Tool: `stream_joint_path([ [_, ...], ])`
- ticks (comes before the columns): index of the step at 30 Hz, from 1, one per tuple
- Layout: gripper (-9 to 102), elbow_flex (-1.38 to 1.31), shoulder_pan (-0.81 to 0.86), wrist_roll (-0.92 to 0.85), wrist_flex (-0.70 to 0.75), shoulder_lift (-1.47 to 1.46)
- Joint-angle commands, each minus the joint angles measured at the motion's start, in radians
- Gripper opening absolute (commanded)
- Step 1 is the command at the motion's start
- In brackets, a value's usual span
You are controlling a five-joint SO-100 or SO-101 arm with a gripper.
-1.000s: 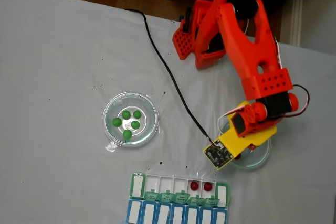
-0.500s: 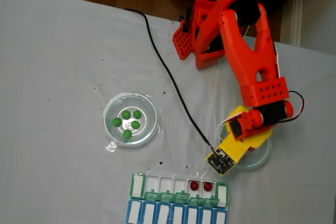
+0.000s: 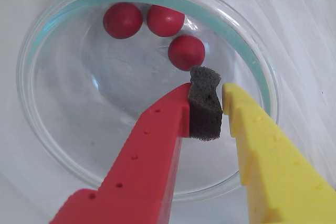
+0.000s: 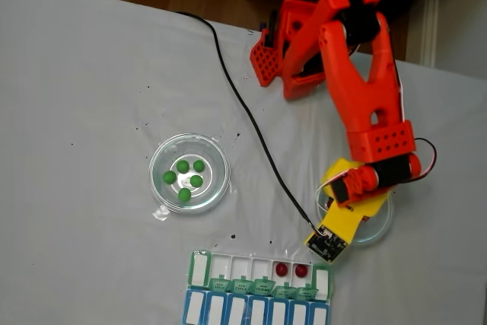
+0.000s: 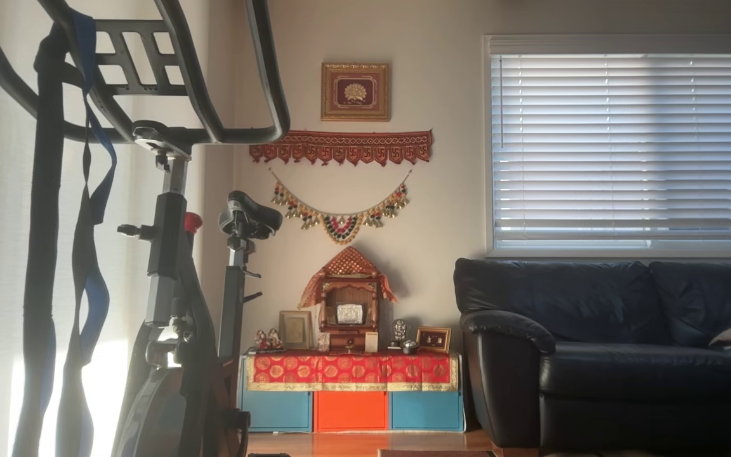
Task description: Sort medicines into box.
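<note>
Pincer [image 3: 214, 109] is low over a clear round dish [image 3: 47, 145] in the wrist view, with its red finger [image 3: 152, 156] on the left and its yellow finger [image 3: 262, 150] on the right. A dark foam pad [image 3: 203, 109] sits on the inner side of the red finger, and a narrow gap is between this pad and the yellow finger, so the pincer is almost closed and holds nothing. Three dark red balls [image 3: 186, 52] lie in the far part of the dish; the nearest one is just beyond the foam pad tip, maybe touching it, but the angle does not let me be sure. The other two are side by side, further left.

From the fixed view, the orange arm [image 4: 365, 97] reaches down over this dish [image 4: 380, 227] at the right of the white bench [image 4: 91, 97]. Five green balls [image 4: 185, 177] rest in a second clear dish [image 4: 163, 188], well apart on the left. The box [image 4: 199, 270] with green lids lies near the front edge, just below the pincer [image 4: 329, 240], and two red balls [image 4: 291, 270] are in two neighbouring compartments towards its right end. A blue-lidded row [image 4: 228, 311] is touching it in front.
</note>
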Motion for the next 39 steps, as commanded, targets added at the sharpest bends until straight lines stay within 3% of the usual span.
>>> stream_joint_path([
  [1, 2, -0.020, 0.003, -0.011, -0.021, 0.011],
  [8, 14, -0.012, 0.006, -0.023, -0.034, 0.000],
  [39, 23, 0.040, 0.052, -0.158, -0.112, -0.034],
])
